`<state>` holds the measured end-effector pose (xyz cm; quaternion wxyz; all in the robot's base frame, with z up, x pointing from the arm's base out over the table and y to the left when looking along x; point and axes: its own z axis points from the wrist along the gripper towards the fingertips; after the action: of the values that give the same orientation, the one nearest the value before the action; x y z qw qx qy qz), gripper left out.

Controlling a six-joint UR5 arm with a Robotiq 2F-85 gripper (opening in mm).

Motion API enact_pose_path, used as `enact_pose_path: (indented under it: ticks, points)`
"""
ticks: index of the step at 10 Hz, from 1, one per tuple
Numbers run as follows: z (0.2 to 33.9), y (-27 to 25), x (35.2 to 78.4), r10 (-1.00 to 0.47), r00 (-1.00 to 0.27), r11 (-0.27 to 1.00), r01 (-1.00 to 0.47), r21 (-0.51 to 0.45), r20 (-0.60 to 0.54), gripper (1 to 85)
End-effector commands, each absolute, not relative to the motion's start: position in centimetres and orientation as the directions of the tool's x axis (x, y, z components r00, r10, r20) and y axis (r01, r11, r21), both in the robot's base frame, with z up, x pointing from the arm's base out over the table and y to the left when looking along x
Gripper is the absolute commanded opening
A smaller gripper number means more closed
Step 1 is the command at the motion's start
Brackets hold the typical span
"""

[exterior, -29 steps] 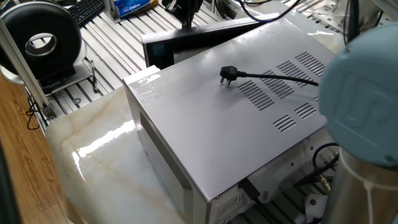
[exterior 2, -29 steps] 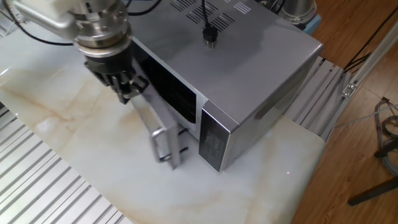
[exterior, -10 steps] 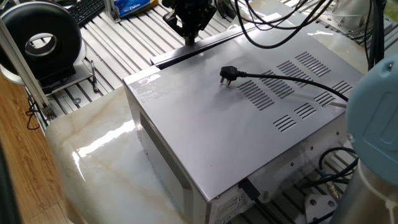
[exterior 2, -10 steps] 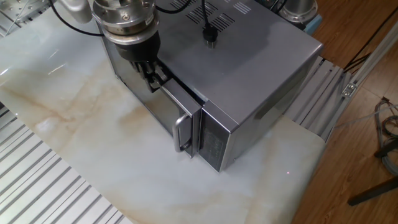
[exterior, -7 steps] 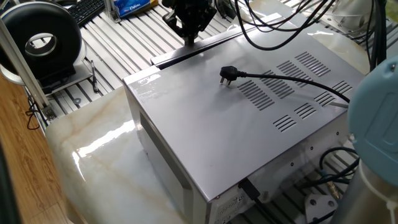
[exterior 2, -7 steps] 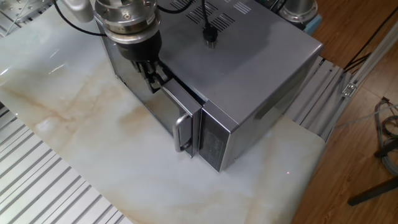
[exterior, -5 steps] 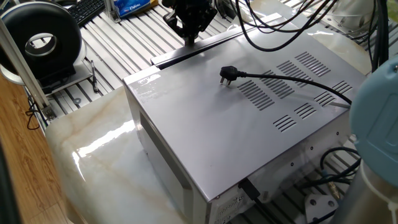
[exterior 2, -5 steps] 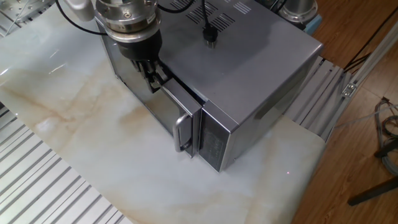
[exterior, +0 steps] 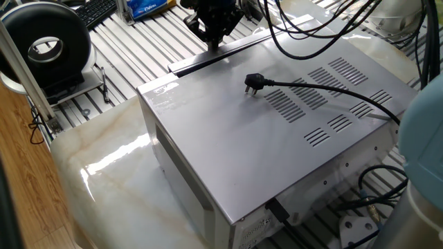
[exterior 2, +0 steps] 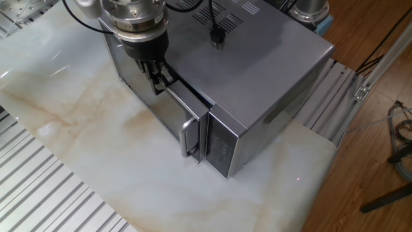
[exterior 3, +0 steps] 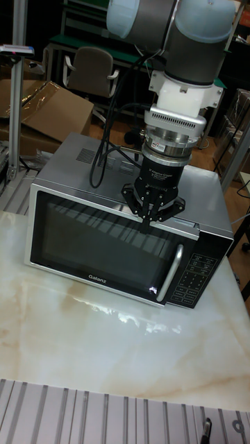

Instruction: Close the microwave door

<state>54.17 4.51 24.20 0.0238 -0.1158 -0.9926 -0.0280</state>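
The silver-grey microwave (exterior: 235, 138) stands on a marble slab, its black plug (exterior: 253, 82) lying on the slotted top. The microwave door (exterior 3: 97, 243), dark glass with a silver handle (exterior 3: 170, 274), lies almost flush with the front. A thin gap shows along the door's (exterior 2: 170, 113) top edge. My gripper (exterior 3: 151, 218) points down with its fingers together, touching the door's upper edge near the handle side. It holds nothing. From behind, only the door's dark top strip (exterior: 208, 59) shows under the gripper (exterior: 213, 43), and from the front side the gripper (exterior 2: 154, 76) hangs there too.
The marble slab (exterior 2: 84, 142) spreads in front of the microwave, with slatted aluminium table (exterior 2: 38, 193) beyond it. A black ring-shaped device (exterior: 48, 45) and a keyboard (exterior: 97, 10) sit at the back left. The arm's blue-grey base (exterior: 426, 138) stands at the right.
The door has swung from partly open to almost shut, pushed by my gripper. Over the last second the door and gripper have barely moved.
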Motion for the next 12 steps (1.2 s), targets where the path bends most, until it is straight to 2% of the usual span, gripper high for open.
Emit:
enact_pose_path:
  ticks: [1, 12]
  points:
    - [24.3, 5.1, 53.9, 0.236, -0.971, 0.968, 0.239, 0.073, 0.046, 1.0]
    - [24.2, 4.6, 53.5, 0.218, -0.975, 0.972, 0.22, 0.084, 0.03, 1.0]
